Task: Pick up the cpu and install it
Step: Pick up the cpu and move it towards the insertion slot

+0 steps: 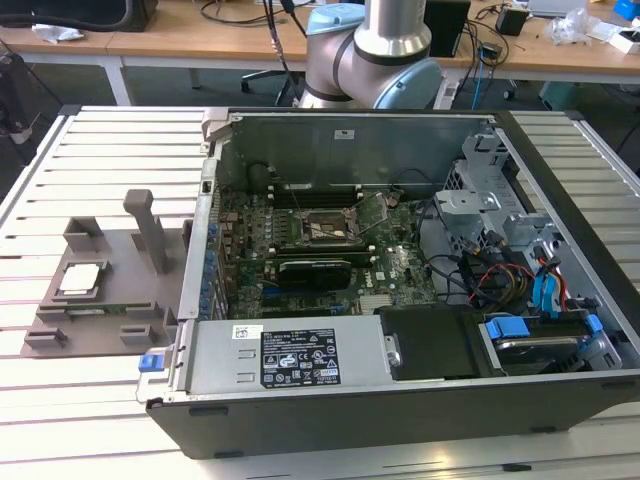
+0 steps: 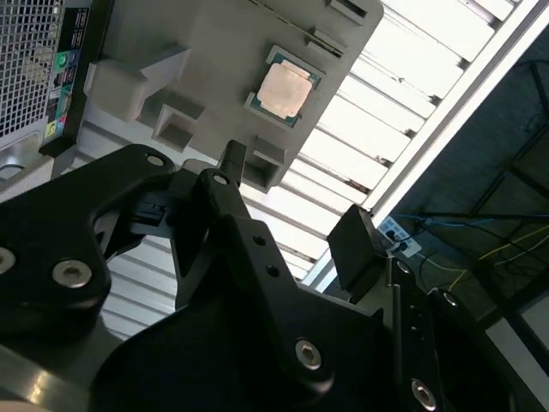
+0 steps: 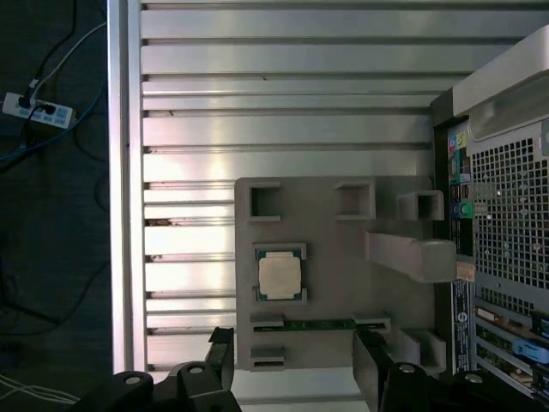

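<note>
One cpu (image 3: 280, 276) resting in grey fixture (image 3: 330, 232) beside open computer case (image 1: 400, 425), jaws parted wide, holding nothing

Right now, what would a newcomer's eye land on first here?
The open computer case dominates the exterior view, its green motherboard laid bare. At that view's left, a grey fixture plate on the slatted table holds the cpu, whose metal top glints in both wrist views. The gripper hangs open and empty near the plate's edge, clear of the cpu.
</note>
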`<action>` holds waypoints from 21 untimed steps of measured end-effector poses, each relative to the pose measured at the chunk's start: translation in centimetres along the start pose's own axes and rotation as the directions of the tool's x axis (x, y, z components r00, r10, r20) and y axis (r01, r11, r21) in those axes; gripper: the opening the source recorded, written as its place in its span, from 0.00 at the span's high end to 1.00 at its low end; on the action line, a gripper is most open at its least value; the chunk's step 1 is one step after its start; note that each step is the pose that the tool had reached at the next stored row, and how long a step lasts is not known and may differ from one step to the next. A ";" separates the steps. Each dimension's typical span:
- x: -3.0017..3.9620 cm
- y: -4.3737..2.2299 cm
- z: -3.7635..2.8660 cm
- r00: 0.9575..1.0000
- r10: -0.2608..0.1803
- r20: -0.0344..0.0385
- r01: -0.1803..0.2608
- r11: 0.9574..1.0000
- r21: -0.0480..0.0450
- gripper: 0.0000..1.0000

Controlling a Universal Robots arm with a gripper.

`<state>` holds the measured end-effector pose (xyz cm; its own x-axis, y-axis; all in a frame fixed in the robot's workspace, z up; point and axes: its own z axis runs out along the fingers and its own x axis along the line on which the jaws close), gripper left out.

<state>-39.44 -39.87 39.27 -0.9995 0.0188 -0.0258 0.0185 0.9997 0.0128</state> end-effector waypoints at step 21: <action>0.05 -0.02 1.61 1.000 0.000 0.000 0.000 1.000 0.000 0.34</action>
<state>-39.44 -39.87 37.65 -0.9995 0.0188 -0.0258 0.0185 0.9997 0.0129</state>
